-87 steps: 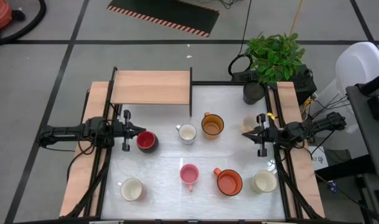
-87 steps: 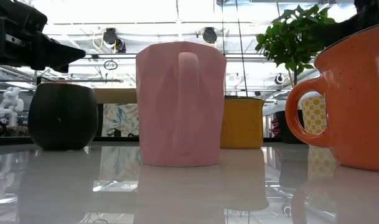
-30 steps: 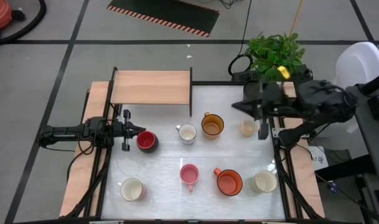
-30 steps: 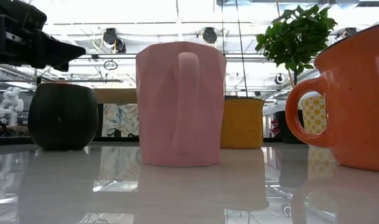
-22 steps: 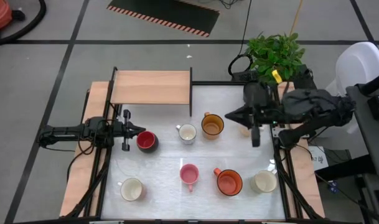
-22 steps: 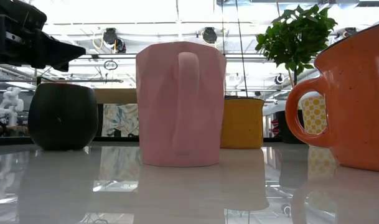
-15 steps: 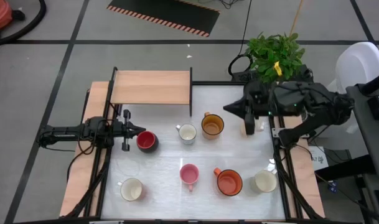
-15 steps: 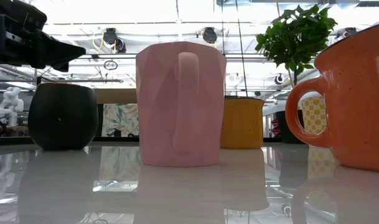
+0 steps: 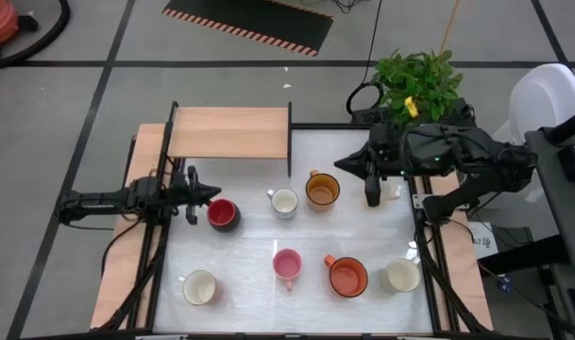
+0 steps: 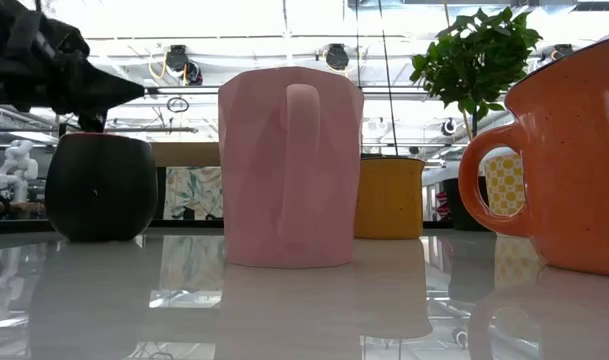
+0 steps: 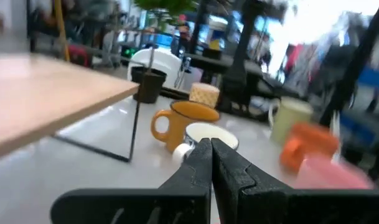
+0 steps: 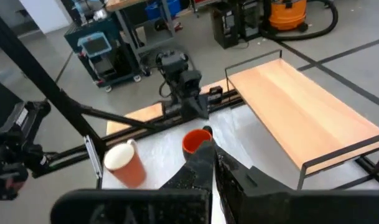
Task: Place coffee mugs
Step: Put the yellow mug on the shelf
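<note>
Red mug (image 9: 222, 213), left hand (image 9: 214, 194) beside (shut)

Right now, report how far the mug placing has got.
Done: nothing shows as placed; the wooden shelf is bare and the mugs stand on the white table.
In hand: nothing. The right end effector, shut, hangs beside the amber mug; the left end effector, shut, sits by the red mug.
Left: every mug.
</note>
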You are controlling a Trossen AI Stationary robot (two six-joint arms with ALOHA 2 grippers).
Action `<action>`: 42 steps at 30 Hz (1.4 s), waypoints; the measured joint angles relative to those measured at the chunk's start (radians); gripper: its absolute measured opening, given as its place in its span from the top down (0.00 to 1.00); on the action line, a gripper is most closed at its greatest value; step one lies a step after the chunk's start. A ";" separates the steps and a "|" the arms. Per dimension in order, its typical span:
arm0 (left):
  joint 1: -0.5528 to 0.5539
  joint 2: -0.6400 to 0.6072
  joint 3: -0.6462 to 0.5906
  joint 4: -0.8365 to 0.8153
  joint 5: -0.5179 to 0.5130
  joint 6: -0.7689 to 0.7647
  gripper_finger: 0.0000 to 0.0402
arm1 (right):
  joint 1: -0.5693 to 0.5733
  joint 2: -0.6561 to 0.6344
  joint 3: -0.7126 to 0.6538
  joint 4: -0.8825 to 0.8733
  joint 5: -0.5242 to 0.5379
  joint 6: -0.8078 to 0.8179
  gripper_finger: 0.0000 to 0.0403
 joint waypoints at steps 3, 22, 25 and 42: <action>-0.005 0.017 0.024 -0.001 0.002 -0.083 0.99 | -0.014 0.000 -0.048 0.029 -0.049 0.022 1.00; -0.012 0.542 0.623 -0.322 -0.004 -0.110 0.99 | -0.125 0.000 -0.472 0.182 -0.229 0.249 1.00; -0.012 0.622 0.704 -0.322 -0.001 -0.126 0.99 | -0.128 0.000 -0.511 0.183 -0.244 0.256 1.00; -0.012 0.842 0.898 -0.323 -0.030 -0.077 0.74 | -0.146 0.000 -0.685 0.184 -0.244 -0.019 0.57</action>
